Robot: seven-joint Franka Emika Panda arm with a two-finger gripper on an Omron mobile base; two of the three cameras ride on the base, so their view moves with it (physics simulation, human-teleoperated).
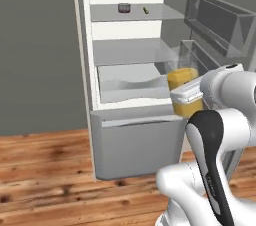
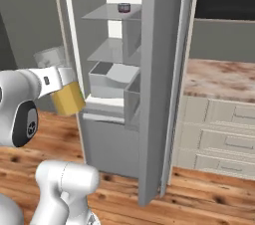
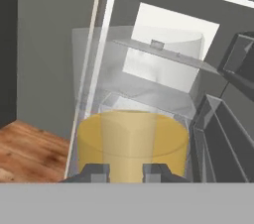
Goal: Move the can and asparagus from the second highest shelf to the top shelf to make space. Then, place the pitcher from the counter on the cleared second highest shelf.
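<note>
Fridge interior stands open with can [image 1: 124, 7] and asparagus [image 1: 145, 10] on the top shelf [image 1: 165, 14], gripper [image 3: 126, 172] clamped on the pitcher [image 1: 184, 91] (half full) off the second highest shelf's [image 1: 107, 50] front right corner, risking clipping that edge and sloshing.

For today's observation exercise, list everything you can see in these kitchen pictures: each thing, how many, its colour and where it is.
can: one, grey with dark red band, on the top shelf, left part.
asparagus: one, olive green, top shelf, right of the can, apart from it.
second highest shelf: one, grey translucent, nothing on it.
drawer bin: one, pale grey, under that shelf.
fridge door racks: clear grey, on the open door.
pitcher: one, clear with orange-yellow liquid, held in front of the open fridge.
counter: one, reddish-brown stone over cream drawers, right of the fridge.
floor: wood.
gripper: one, dark, shut on the pitcher.
</note>
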